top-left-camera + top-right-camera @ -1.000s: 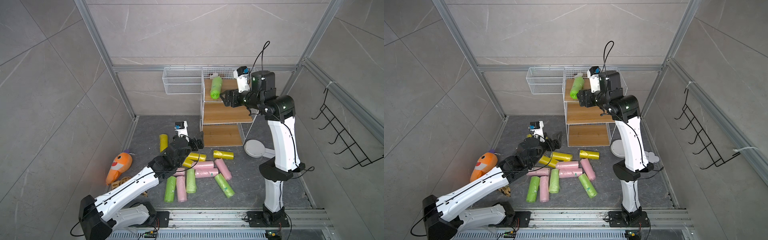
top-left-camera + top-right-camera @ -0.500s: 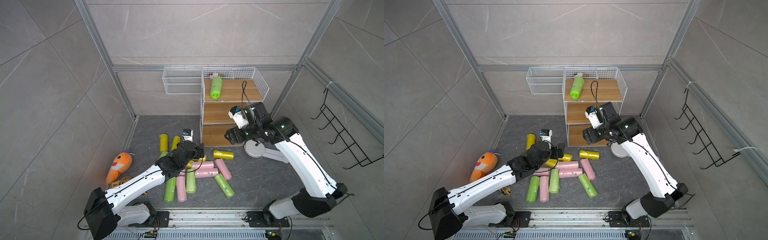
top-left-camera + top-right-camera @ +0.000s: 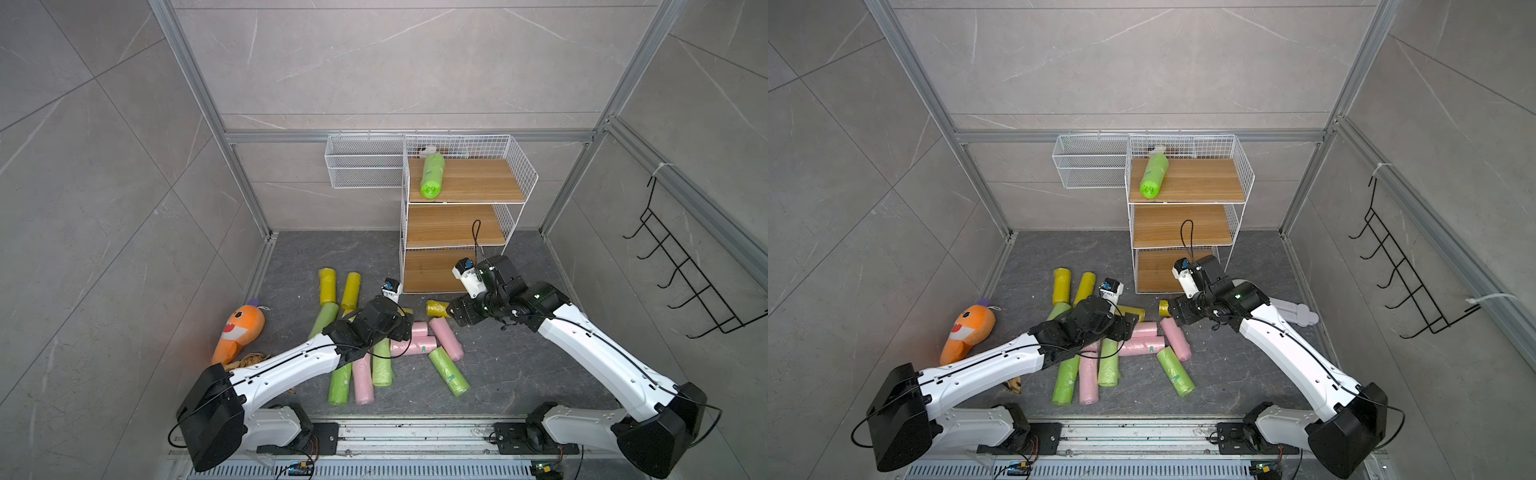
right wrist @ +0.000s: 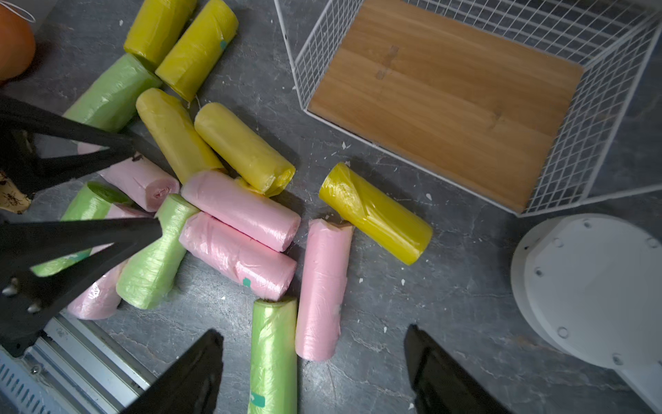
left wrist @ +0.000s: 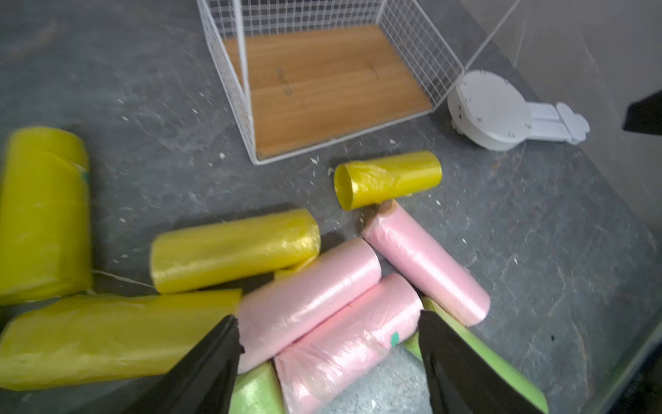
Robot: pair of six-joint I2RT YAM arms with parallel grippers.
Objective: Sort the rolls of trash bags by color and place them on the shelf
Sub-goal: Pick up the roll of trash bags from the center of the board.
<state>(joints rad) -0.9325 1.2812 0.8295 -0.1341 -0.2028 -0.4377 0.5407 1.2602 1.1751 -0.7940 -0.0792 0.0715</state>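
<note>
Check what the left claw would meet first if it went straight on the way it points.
Most likely the pink roll with the teal sticker, straight ahead of the open left claw; its pink neighbour lies alongside, so depth is unclear.

Grey tiled walls [image 3: 374, 62] enclose dark stone floor [image 3: 519, 374]

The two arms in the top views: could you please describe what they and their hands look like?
The left arm and right arm have white links, black joint housings and thin black cables. The left hand and right hand each have two black tapering fingers. A small white camera with a blue detail sits at each wrist.
</note>
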